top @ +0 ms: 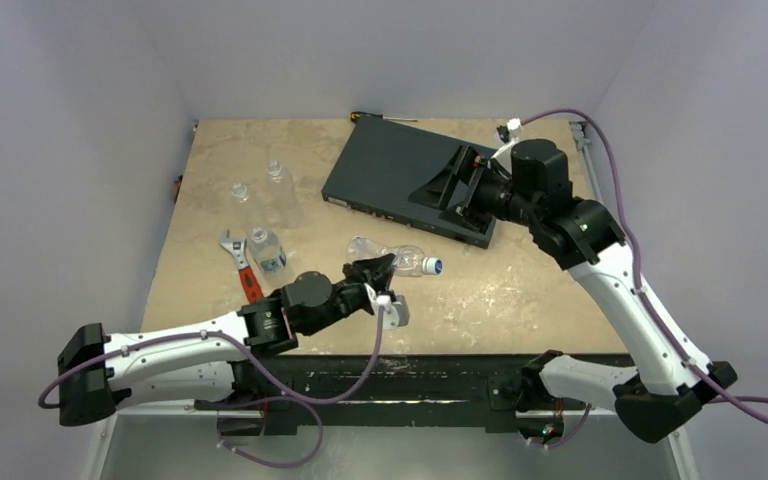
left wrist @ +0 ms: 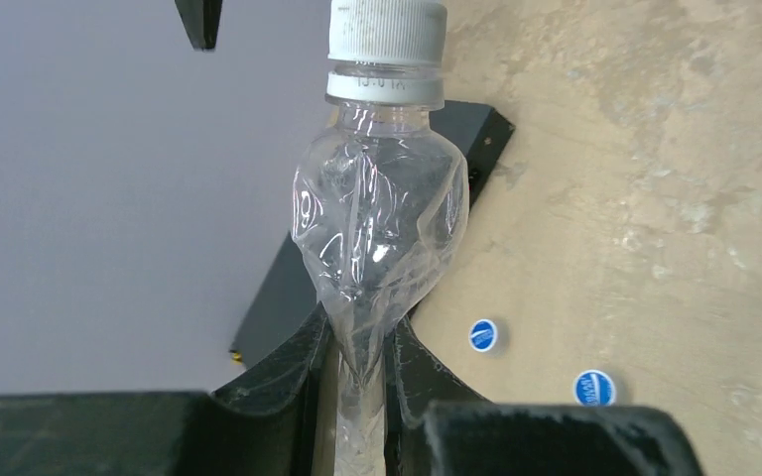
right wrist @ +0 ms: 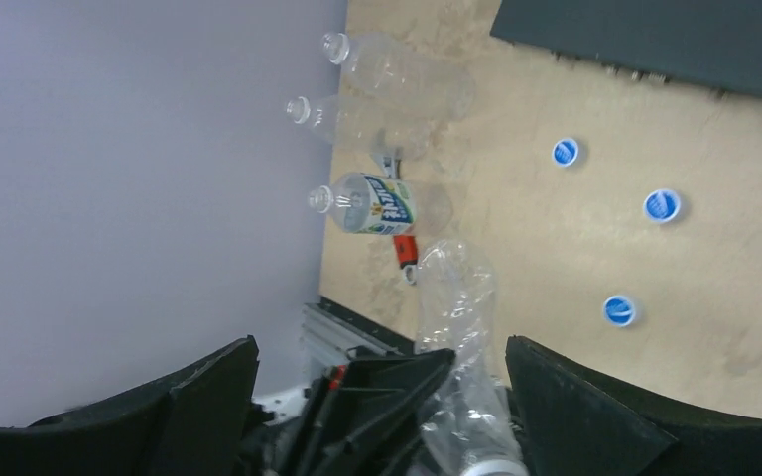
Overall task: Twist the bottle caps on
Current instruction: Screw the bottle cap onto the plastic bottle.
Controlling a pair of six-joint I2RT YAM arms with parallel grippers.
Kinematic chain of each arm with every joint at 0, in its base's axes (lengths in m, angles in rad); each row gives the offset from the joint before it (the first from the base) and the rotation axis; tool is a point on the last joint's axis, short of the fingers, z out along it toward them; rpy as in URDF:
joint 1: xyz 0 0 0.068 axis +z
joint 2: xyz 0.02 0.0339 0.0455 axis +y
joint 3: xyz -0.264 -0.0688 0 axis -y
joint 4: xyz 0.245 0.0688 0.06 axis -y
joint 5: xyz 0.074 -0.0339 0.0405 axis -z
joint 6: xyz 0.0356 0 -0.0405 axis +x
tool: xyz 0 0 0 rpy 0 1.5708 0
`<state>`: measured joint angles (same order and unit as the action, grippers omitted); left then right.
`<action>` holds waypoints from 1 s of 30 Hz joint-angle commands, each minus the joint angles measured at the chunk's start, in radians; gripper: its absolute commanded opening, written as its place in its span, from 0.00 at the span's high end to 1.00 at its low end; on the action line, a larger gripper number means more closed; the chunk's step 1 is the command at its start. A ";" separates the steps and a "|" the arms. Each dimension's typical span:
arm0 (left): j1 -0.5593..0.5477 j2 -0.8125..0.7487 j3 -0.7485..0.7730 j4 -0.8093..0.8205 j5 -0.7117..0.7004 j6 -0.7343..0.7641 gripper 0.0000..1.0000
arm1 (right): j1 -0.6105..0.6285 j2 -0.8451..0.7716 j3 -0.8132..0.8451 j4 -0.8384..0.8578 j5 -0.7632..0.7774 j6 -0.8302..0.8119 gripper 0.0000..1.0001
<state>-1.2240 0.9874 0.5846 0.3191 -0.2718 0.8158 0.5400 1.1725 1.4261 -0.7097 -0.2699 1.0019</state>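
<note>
Pale mottled bench point(top: 520, 300) under everything. Toward its far edge, right of centre, lying flat: black box point(top: 380, 175). Over the box's right end, raised off the bench: right gripper point(right wrist: 379, 347), jaws spread wide, gripping nothing. Reaching in from the near left corner to mid-bench: left gripper point(left wrist: 359, 327), clamped tight on the flattened middle of the crushed bottle point(left wrist: 382, 218). Held on its side near the middle of the bench, neck pointing toward the right edge; raised clear of the surface. On that neck: fitted cap point(left wrist: 387, 35). On the left half of the bench: three upright bottles point(top: 280, 190), all uncapped, the nearest one labelled. Just beside that labelled one: red-handled wrench point(top: 245, 270). On bare bench on the near side of the black box, apart from one another: three loose caps point(right wrist: 662, 205), blue side up.
</note>
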 commanded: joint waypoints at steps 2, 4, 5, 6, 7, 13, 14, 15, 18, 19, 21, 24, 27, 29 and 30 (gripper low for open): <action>0.126 -0.061 0.134 -0.367 0.455 -0.341 1.00 | 0.000 -0.078 0.024 -0.003 0.001 -0.479 0.02; 0.196 -0.060 0.153 -0.418 0.611 -0.431 1.00 | 0.002 -0.113 0.009 -0.012 -0.032 -0.603 0.02; 0.239 -0.058 0.157 -0.432 0.688 -0.485 1.00 | 0.003 -0.138 -0.004 -0.017 -0.044 -0.665 0.02; 0.277 -0.051 0.159 -0.443 0.768 -0.509 1.00 | 0.003 -0.162 -0.015 -0.026 -0.046 -0.702 0.03; 0.319 -0.045 0.158 -0.447 0.836 -0.557 1.00 | 0.005 -0.187 -0.032 -0.030 -0.061 -0.731 0.05; 0.469 -0.024 0.148 -0.452 1.096 -0.641 1.00 | 0.126 -0.210 -0.063 -0.124 -0.104 -0.859 0.14; 0.486 -0.025 0.146 -0.454 1.116 -0.646 1.00 | 0.181 -0.203 -0.062 -0.131 -0.074 -0.864 0.14; 0.505 -0.026 0.146 -0.453 1.134 -0.651 1.00 | 0.226 -0.192 -0.063 -0.137 -0.039 -0.867 0.15; 0.530 -0.019 0.146 -0.442 1.189 -0.680 1.00 | 0.333 -0.149 -0.066 -0.153 0.014 -0.885 0.18; 0.536 -0.016 0.147 -0.441 1.207 -0.688 1.00 | 0.353 -0.137 -0.067 -0.154 0.024 -0.890 0.19; 0.544 -0.013 0.146 -0.438 1.223 -0.696 1.00 | 0.372 -0.125 -0.070 -0.142 0.036 -0.896 0.21; 0.549 -0.017 0.142 -0.428 1.230 -0.708 1.00 | 0.379 -0.106 -0.071 -0.132 0.041 -0.910 0.23; 0.554 -0.021 0.138 -0.414 1.233 -0.715 1.00 | 0.385 -0.085 -0.066 -0.135 0.041 -0.922 0.31; 0.558 -0.022 0.136 -0.409 1.233 -0.717 1.00 | 0.386 -0.080 -0.066 -0.141 0.048 -0.925 0.33; 0.559 -0.023 0.135 -0.406 1.234 -0.718 1.00 | 0.385 -0.082 -0.064 -0.141 0.050 -0.927 0.33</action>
<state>-0.6773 0.9726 0.7078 -0.1360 0.9100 0.1219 0.9176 1.0988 1.3491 -0.8612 -0.2493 0.1146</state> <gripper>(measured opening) 0.138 0.676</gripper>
